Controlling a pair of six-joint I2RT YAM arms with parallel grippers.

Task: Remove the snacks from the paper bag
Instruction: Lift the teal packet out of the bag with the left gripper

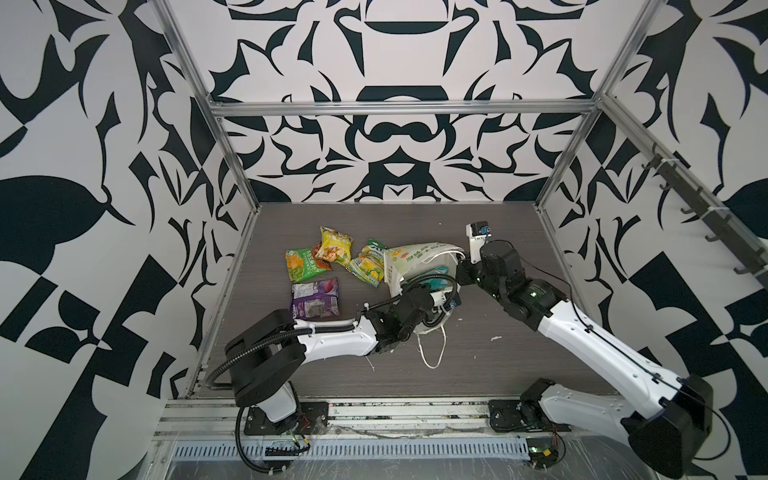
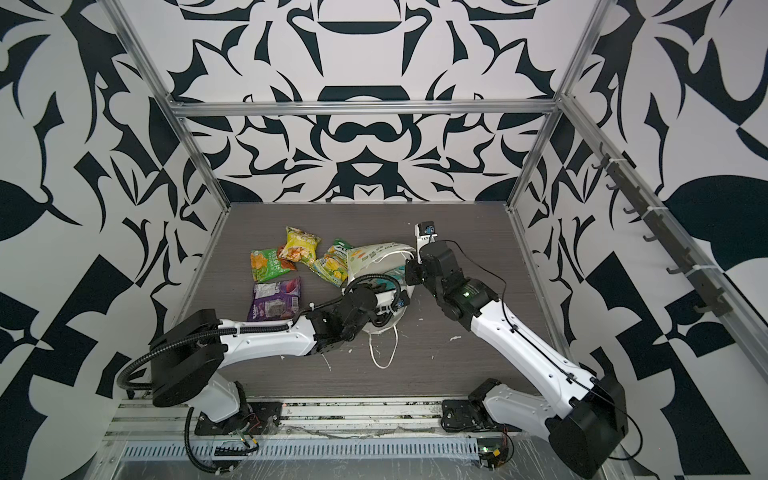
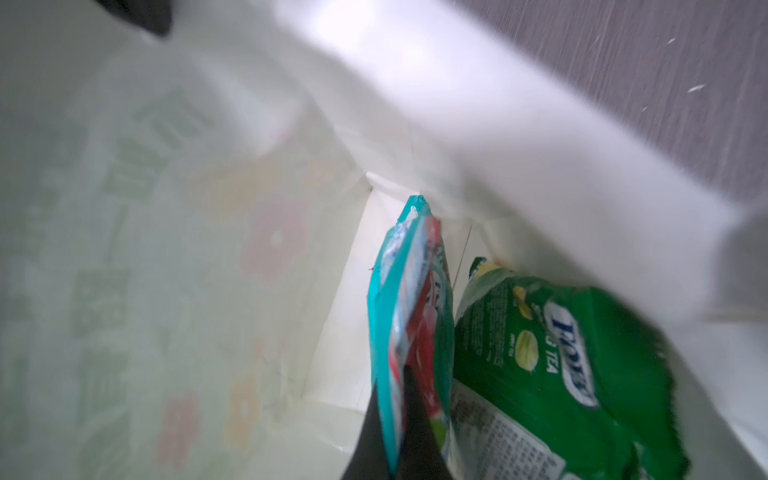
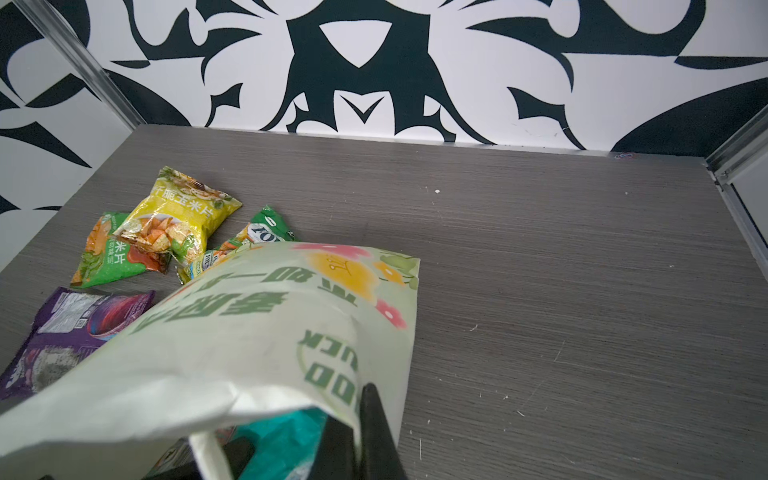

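The paper bag lies on its side mid-worktop. The right hand is pinching its upper rim, holding the mouth open. Inside, the left hand pinches a teal-and-red packet. A green tea packet reading "FOX'S" and "TEA" lies just beside it.

Four snacks lie left of the bag: a yellow packet with Chinese characters, a green-and-orange packet, a purple packet and another FOX'S packet. So unloading looks well along.

Next, the teal packet needs drawing out through the mouth without dragging the bag. The bag's print shows "OOD" and "UCK", probably "GOOD LUCK".
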